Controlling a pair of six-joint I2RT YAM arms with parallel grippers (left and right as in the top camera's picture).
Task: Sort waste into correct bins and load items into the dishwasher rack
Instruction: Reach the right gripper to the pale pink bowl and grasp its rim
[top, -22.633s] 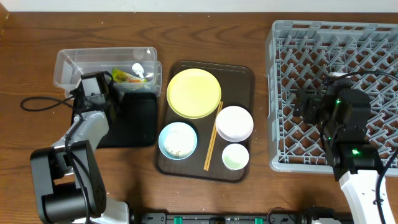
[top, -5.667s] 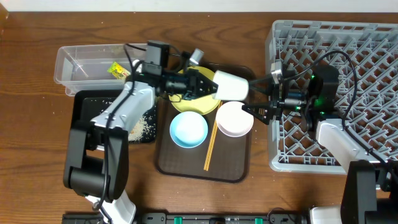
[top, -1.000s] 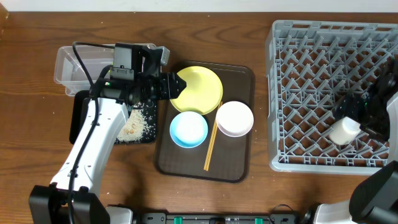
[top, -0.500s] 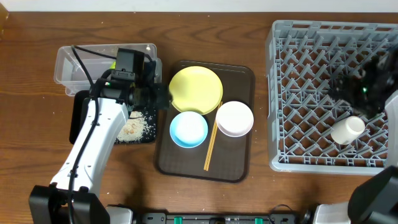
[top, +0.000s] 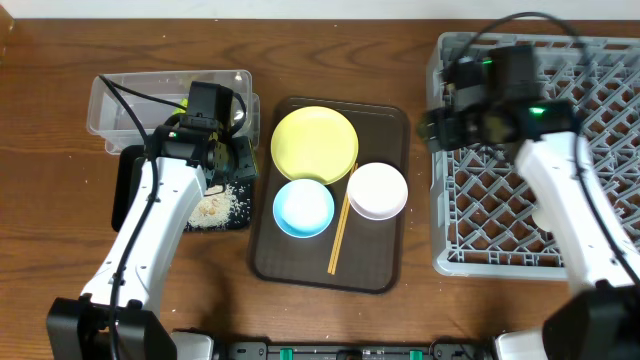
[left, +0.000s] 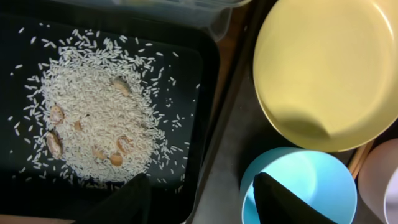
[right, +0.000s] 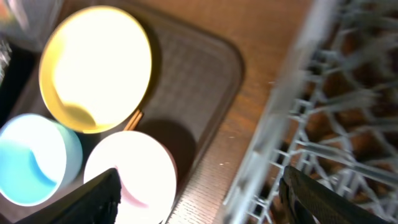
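The yellow plate (top: 314, 146), light blue bowl (top: 303, 208), white bowl (top: 377, 192) and chopsticks (top: 338, 235) lie on the brown serving tray (top: 385, 265). Rice scraps (left: 93, 118) are piled in the black tray (top: 135, 190). A bit of green-yellow wrapper (top: 184, 103) shows in the clear tub (top: 125, 100). My left gripper (top: 240, 160) (left: 202, 202) hangs open and empty over the seam between the black tray and the blue bowl (left: 305, 186). My right gripper (top: 432, 128) (right: 208, 196) is open and empty at the left rim of the dishwasher rack (top: 600, 80), between the white bowl (right: 134, 174) and the rack (right: 336, 93).
A strip of bare wooden table (top: 420, 230) separates the brown tray from the rack. The right arm stretches across the rack's middle and hides part of its grid. Cables trail over the tub and rack.
My left gripper has pulled back left, off the yellow plate, to the black tray's edge. My right arm has swung from the rack's right front to its left rim, leaving the cup behind.
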